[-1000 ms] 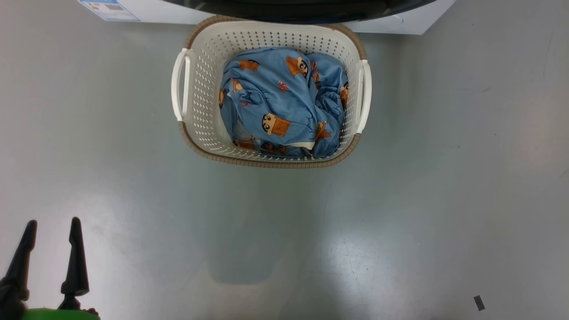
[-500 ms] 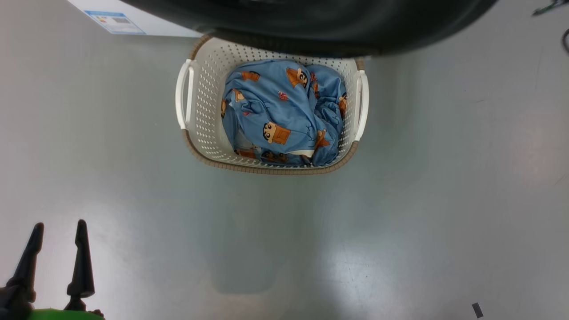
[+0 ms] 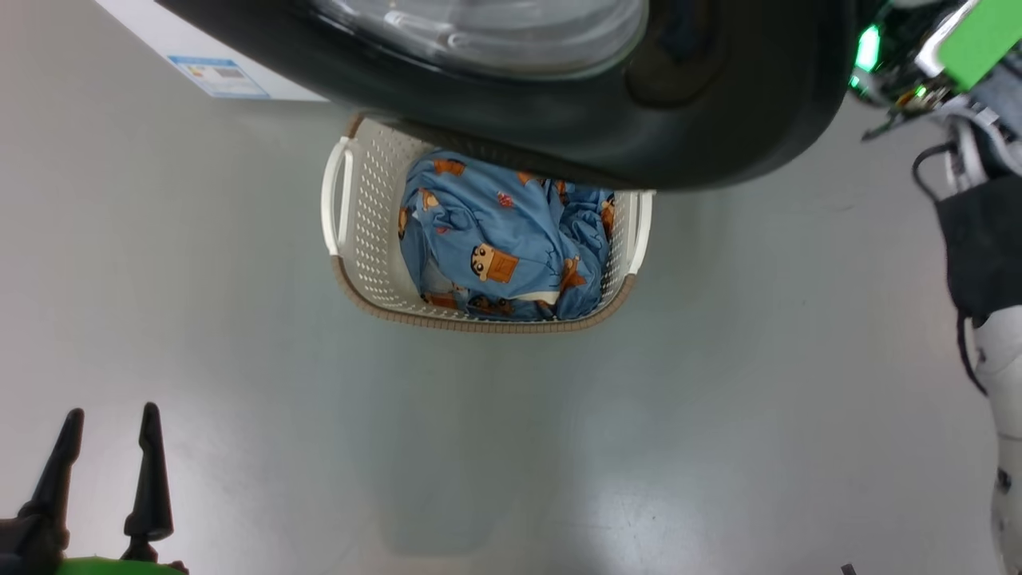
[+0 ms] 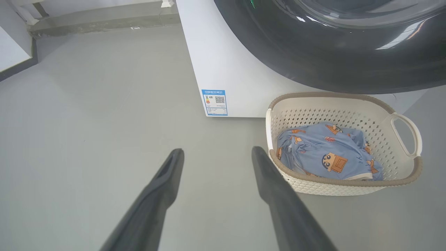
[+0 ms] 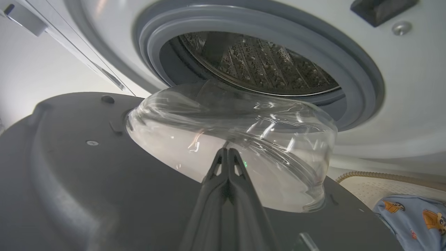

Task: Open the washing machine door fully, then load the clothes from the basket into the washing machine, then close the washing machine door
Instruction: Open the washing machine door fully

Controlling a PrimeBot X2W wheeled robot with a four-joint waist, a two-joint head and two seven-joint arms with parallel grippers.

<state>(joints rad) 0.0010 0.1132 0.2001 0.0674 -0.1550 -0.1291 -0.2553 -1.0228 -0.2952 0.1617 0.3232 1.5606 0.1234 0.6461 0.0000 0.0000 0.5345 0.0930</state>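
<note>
The washing machine door (image 3: 703,136), with its black rim and glass bowl (image 3: 479,32), stands swung out over the far part of the basket (image 3: 351,239). The clothes (image 3: 495,231), blue with orange figures, lie in the basket. My left gripper (image 3: 110,415) hangs open and empty at the lower left, well short of the basket (image 4: 348,188). My right gripper (image 5: 226,150) is shut on nothing, its tips pointing at the glass bowl (image 5: 278,139) on the door's inner side (image 5: 87,174). Behind it the washing machine (image 4: 223,62) shows its steel drum (image 5: 258,62) and grey seal (image 5: 348,69).
Grey floor (image 3: 559,447) spreads all around the basket. A blue label (image 4: 214,102) marks the machine's lower corner. My right arm's pale forearm (image 3: 998,359) and its green-lit wrist (image 3: 982,32) run down the right edge. A wall base (image 4: 21,62) lies far off to the left.
The head camera has tilted up. The door now reaches out over the basket's far part, and my right arm has come into the picture. The left gripper has stayed put.
</note>
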